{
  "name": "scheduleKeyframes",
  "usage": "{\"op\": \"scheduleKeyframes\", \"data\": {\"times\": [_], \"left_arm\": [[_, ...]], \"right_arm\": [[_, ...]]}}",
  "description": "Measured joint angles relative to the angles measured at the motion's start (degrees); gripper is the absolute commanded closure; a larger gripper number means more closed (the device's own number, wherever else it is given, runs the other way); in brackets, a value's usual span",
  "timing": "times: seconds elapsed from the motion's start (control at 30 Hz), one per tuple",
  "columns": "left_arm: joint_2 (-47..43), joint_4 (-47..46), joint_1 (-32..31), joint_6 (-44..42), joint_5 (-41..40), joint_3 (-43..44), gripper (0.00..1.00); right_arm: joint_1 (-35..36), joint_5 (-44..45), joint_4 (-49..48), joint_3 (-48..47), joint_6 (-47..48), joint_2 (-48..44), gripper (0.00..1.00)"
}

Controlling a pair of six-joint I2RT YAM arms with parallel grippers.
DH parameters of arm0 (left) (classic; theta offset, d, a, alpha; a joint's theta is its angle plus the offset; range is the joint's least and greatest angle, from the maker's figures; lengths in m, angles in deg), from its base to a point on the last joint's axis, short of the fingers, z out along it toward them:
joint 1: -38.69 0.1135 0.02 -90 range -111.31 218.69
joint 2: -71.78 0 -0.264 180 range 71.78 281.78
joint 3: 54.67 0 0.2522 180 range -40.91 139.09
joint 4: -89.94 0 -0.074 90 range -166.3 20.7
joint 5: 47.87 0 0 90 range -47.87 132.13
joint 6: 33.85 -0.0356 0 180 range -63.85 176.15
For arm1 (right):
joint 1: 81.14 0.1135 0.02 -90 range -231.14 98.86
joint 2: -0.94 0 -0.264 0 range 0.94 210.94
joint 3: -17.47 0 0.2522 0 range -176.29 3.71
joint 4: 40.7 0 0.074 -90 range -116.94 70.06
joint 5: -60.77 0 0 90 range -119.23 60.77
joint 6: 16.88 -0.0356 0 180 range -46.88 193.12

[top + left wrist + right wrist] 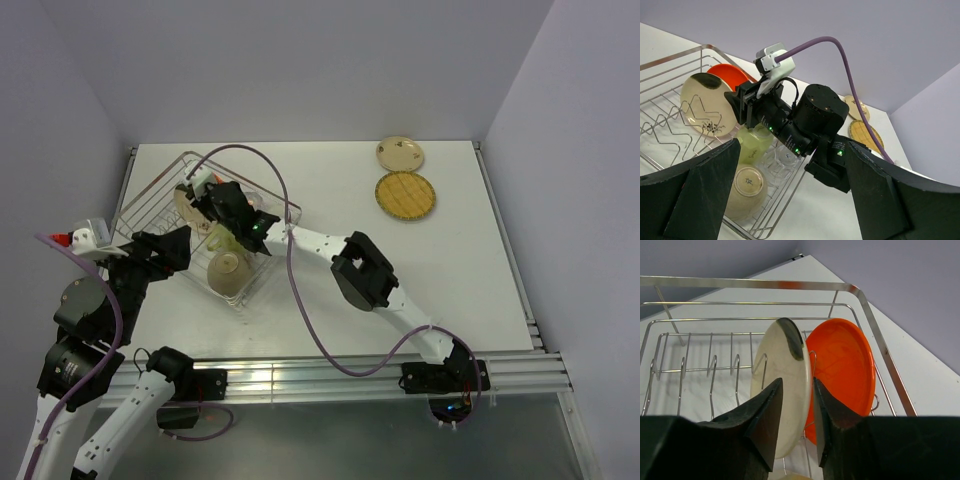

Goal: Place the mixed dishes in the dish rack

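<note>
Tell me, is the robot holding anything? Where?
Left jaws hold nothing. Right jaws straddle the edge of the cream plate in the rack; whether they grip it cannot be told.

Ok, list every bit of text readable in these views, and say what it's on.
"TR", roughly: a dark mark on the base of the upturned bowl in the dish rack.
Small mark on the pale yellow mug: too small to read.
Cream patterned plate: a floral motif only, no text.
Nothing else is legible.

White table (470,250) — lavender walls (300,70)
</note>
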Motion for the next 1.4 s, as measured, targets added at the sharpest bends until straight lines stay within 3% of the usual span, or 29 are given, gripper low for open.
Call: {"op": "scheduleKeyframes", "data": {"times": [0.17,0.37,0.5,0.63,0.77,0.9,1.07,1.23,1.4], "left_arm": [[0.3,-0.2,0.0,0.0,0.6,0.0,0.08],[1.9,-1.9,0.0,0.3,3.1,-0.4,0.02],[2.1,-4.9,0.0,1.9,5.7,-3.4,0.01],[3.0,-9.4,0.0,4.4,9.9,-8.5,0.01],[6.8,-14.6,0.0,7.3,15.5,-12.9,0.01],[12.7,-21.3,0.0,10.8,20.8,-16.4,0.01],[20.6,-29.2,0.0,14.1,26.3,-17.8,0.01],[26.3,-34.9,0.0,16.0,30.4,-17.8,0.01],[28.5,-37.9,-0.7,17.6,32.0,-17.8,0.01]], "right_arm": [[-0.5,-1.6,0.3,1.7,-0.9,-2.0,0.53],[-2.6,-6.7,4.8,6.3,-2.2,-11.7,0.46],[-7.0,-14.5,12.3,10.4,-2.2,-22.8,0.26],[-16.1,-28.1,20.7,16.9,-3.3,-34.7,0.23],[-31.1,-39.9,27.2,29.7,-5.2,-45.2,0.24],[-47.2,-45.4,32.5,44.4,-9.7,-49.9,0.33],[-62.9,-39.8,37.5,56.4,-17.5,-49.9,0.37],[-65.5,-30.5,36.0,62.0,-26.8,-49.9,0.36],[-67.9,-27.1,31.2,66.9,-34.6,-49.8,0.36]]}}
